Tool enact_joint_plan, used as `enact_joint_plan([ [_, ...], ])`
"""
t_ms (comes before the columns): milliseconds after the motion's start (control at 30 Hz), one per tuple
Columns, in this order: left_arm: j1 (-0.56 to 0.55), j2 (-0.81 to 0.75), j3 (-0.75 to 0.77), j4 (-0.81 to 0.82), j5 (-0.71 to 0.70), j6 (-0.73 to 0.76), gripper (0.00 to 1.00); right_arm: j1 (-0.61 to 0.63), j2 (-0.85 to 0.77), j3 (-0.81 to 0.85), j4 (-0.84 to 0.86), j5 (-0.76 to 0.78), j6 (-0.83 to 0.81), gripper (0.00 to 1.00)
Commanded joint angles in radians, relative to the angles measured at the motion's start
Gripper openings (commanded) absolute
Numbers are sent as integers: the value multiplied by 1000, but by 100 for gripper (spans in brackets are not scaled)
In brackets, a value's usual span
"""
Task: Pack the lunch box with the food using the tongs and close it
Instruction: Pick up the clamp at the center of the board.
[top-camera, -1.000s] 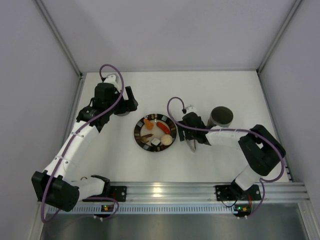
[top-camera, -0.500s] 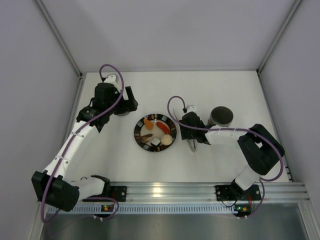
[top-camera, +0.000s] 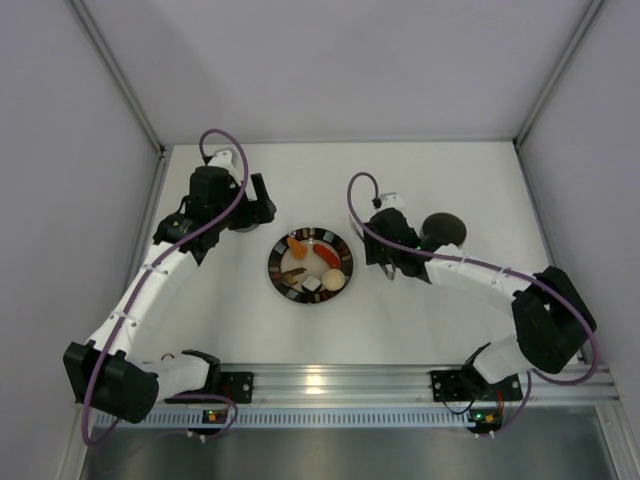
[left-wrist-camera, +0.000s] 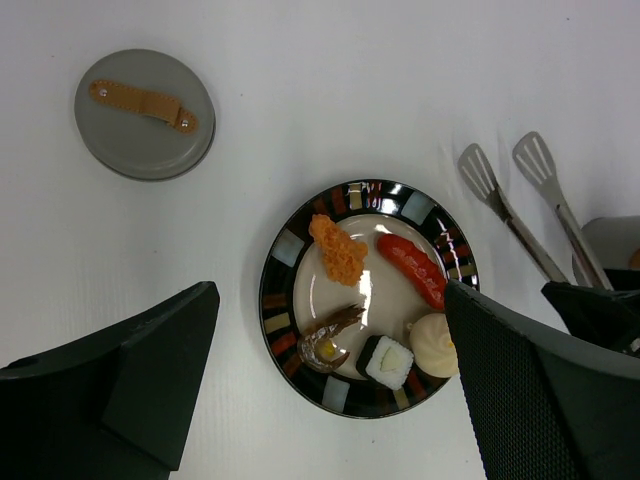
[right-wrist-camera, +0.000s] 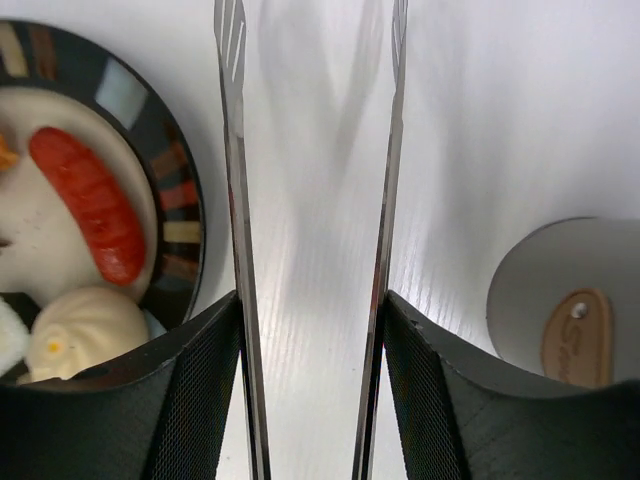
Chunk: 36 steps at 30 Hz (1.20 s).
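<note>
Dark-rimmed, colour-tiled plate (left-wrist-camera: 283, 247) on a white table (top-camera: 420, 180)

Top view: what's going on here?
The right gripper holds the tongs clamped between its fingers, beside the plate. The food sits on the plate, none picked up yet. The lunch box stands open, its lid lying apart on the table. The left gripper hangs open, holding nothing.

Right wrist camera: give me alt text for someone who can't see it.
The right gripper holds the silver tongs, one dark finger pressed on the outside of each arm, the arms running up the frame over a white table. A dark-rimmed plate with a red sausage and a cream bun sits at left, the grey lunch box at lower right.
</note>
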Motion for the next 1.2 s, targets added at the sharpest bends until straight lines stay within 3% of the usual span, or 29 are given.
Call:
enact_joint_plan([
  [0,0,-26,-2,0,4,10,99,-11,-77,70,-69,43,-17,56],
  [333,0,-34,-12,-6,1,8,99,-10,-116,126,-151,23,-8,57],
  [733,0,-111,-85,0,-53,6,99,10,-220,207,-256,-144,-14,56],
  [1167,0,-166,-145,25,-85,-17,99,130,-151,304,-356,-190,-51,54],
])
